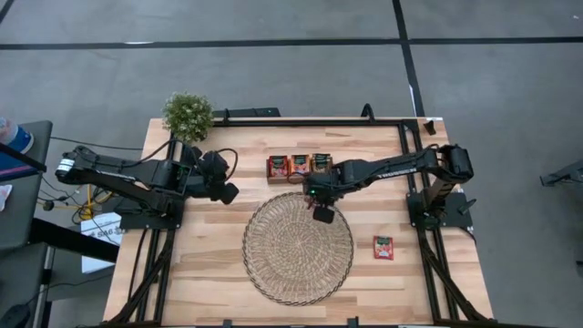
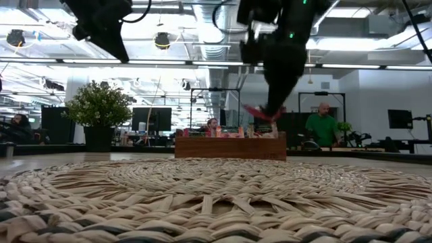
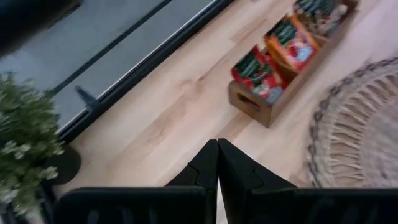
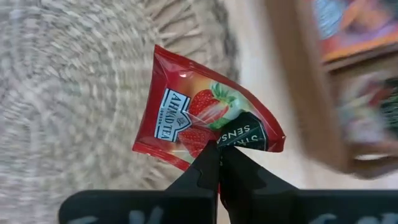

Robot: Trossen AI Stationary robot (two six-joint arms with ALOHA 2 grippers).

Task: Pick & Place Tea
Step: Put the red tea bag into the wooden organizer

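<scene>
My right gripper (image 1: 323,215) hangs over the far rim of the round woven mat (image 1: 298,248), shut on a red tea sachet (image 4: 199,118) with a strawberry print. In the low view this sachet (image 2: 260,113) shows in the air above the mat. More tea sachets stand in the brown wooden tray (image 1: 268,168) just beyond the mat. One further red sachet (image 1: 383,247) lies flat on the table right of the mat. My left gripper (image 1: 228,193) hovers shut and empty left of the tray. My right gripper pinches the sachet between its two fingers at one edge, by the dark green patch (image 4: 231,142). The fingers come from above, pointing steeply down. The sachet is lifted clear of the mat and tray and sits tilted in the hold.
A small potted plant (image 1: 188,114) stands at the table's far left corner. Bare wooden table lies left and right of the mat. People sit and stand in the room beyond the table, seen in the low view.
</scene>
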